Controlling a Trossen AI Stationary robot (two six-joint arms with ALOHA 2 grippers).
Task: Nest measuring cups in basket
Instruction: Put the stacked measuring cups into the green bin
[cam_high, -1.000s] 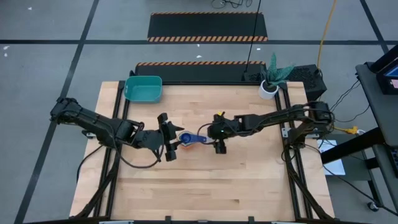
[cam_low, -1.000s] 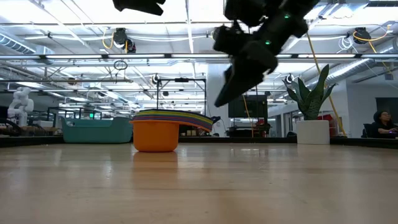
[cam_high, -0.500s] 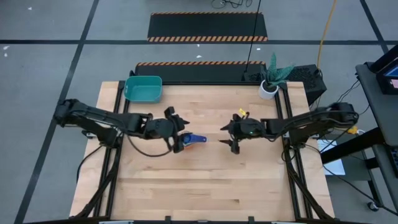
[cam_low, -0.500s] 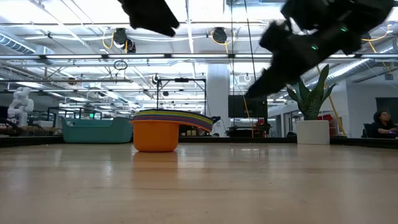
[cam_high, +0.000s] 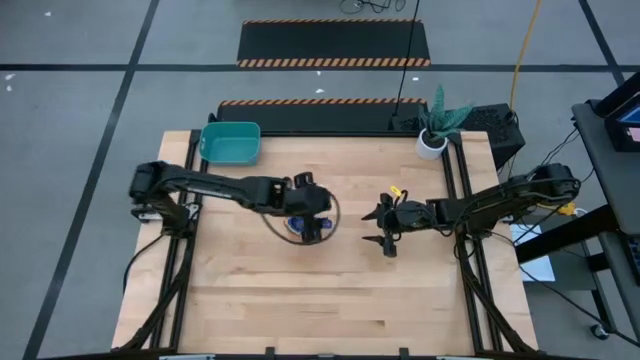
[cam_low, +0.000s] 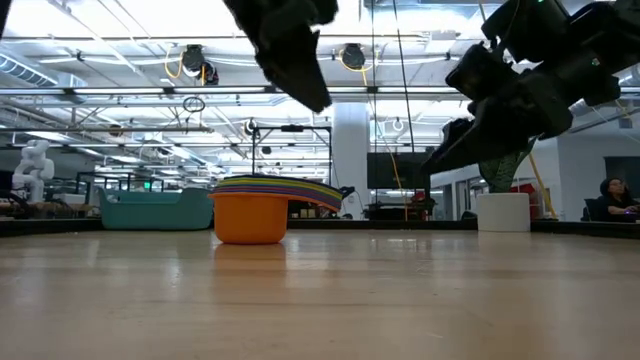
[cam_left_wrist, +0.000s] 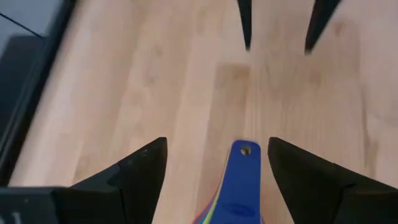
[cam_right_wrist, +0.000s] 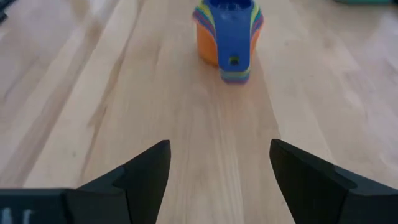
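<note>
under open left claw (cam_high: 312, 222): nested measuring cups (cam_low: 262, 207); right claw (cam_high: 386, 224) open, apart.

Left pincer (cam_high: 312, 222) at table centre, fingers spread, empty; right pincer (cam_high: 384, 228) nearby, spread, empty.

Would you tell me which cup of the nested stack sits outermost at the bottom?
The orange cup: it is the widest, resting on the table and holding the others, of which only thin coloured rims show above it, with the blue handle uppermost.

Two dark jointed arms, black cables looped alongside; yellow tag near right wrist; tapered black fingers (cam_left_wrist: 140, 177).
</note>
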